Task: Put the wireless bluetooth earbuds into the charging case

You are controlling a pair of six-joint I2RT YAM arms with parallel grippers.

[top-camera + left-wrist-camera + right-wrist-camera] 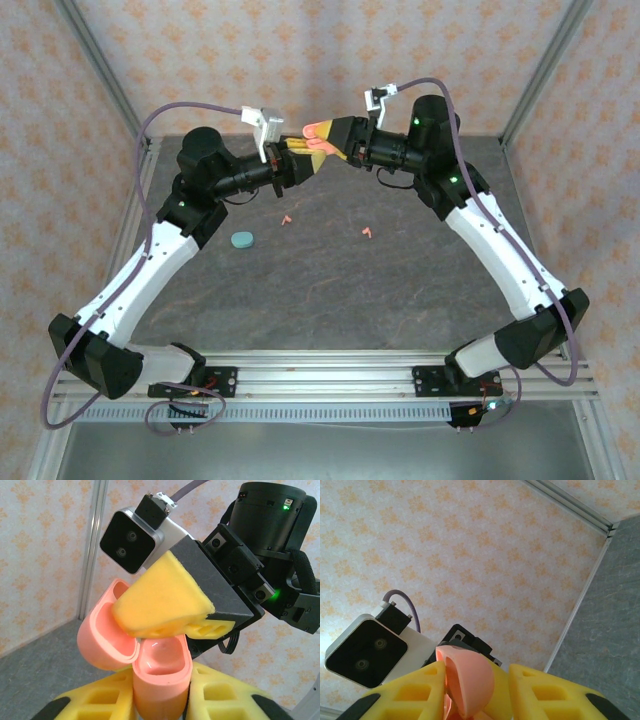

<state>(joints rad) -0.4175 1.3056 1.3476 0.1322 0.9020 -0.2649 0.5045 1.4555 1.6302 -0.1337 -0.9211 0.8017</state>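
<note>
Fingers (pixel 95 700) of the left gripper (pixel 161 695) are pinching the pink case (pixel 160 672) by its base; the right gripper (pixel 475 692) is pinching its open lid (pixel 470 674)

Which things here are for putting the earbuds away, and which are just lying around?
For the job: pink charging case, open, gripped by the left tool and the right tool; pink earbud; second pink earbud.
Just lying about: teal oval case, untouched.

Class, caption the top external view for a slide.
Left gripper and right gripper hold a pink case aloft; two pink earbuds and a teal case lie below.
</note>
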